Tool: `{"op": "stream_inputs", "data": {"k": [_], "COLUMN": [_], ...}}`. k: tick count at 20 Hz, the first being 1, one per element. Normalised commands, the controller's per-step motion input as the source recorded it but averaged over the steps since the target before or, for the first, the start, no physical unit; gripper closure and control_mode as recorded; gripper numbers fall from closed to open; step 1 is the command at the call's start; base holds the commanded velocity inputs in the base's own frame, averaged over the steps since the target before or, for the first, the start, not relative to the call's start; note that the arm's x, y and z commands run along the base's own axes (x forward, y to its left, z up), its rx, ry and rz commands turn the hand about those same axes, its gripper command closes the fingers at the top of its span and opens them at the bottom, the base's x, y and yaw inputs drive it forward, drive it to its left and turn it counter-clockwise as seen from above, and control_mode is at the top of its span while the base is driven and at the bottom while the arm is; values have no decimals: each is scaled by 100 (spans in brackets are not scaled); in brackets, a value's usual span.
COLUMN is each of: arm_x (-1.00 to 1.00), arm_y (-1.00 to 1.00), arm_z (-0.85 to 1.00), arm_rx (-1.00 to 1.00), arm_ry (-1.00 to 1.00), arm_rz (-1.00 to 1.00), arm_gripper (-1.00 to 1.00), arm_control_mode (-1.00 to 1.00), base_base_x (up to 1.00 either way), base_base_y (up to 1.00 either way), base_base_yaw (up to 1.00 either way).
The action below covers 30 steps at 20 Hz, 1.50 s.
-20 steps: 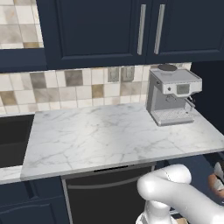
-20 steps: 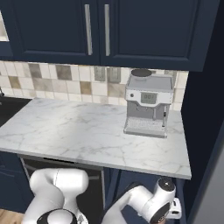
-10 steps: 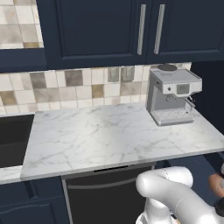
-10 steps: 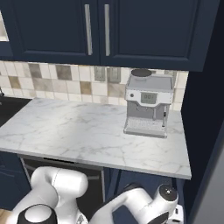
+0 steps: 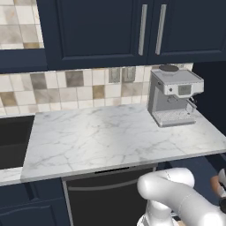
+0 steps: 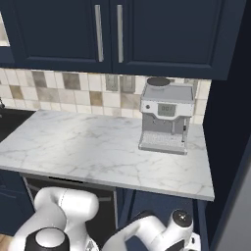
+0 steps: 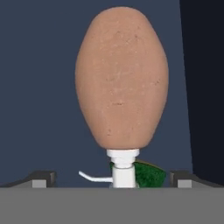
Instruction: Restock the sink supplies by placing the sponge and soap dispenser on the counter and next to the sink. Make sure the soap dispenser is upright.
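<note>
- Inspecting the hand view, the soap dispenser (image 7: 121, 78) is seen close before the camera, its brownish-orange egg-shaped body toward the top of the frame and its pale pump top toward the bottom, with a thin white spout projecting to the left.
- The claw (image 7: 112, 177) is found with its two dark tips standing wide apart at the lower corners of that view; nothing is gripped between them. The pump neck lies between the tips, with no contact seen.
- A small patch of the sponge (image 7: 148, 173) is noted, green, just beside the pump neck on its right and partly hidden behind it; its yellow layer shows only as a thin edge along the top.
- A flat dark blue surface is recorded behind the dispenser, with a darker vertical band along the right edge.
- In the left base view, the table (image 5: 114, 137), a white marble slab with grey veining, is observed beneath dark blue wall cabinets (image 5: 132, 31) and a tiled backsplash.
- The coffee machine (image 5: 174, 95), grey, is recorded upright at the back right of the table.
- The sink (image 5: 13, 141), a black recess, is seen at the far left end of the table.
- A brownish shape at the right edge of the left base view, below table level, cannot be identified with certainty.
- The arm is seen low, below the table's front edge, in both base views.
</note>
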Motion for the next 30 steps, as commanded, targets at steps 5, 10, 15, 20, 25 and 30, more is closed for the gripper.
{"op": "stream_inputs", "data": {"k": [5,10,15,20,25,30], "arm_x": [2,4,9,0,-2,-40], "arm_y": [-1,-1,0,15,55,28], "arm_z": [-46,-56,-30,71,97,69], "arm_rx": [0,5,6,2,-2,-2], "arm_ry": [0,0,0,-4,-2,0], "arm_rz": [7,10,8,0,-3,0], "arm_gripper": [-100,-100,100,100,100,100], "arm_control_mode": [-100,-100,-100,-100,-100,-100], "base_base_x": [0,0,0,0,0,0], "base_base_y": [0,0,0,0,0,0], "base_base_yaw": [0,0,0,0,0,0]}}
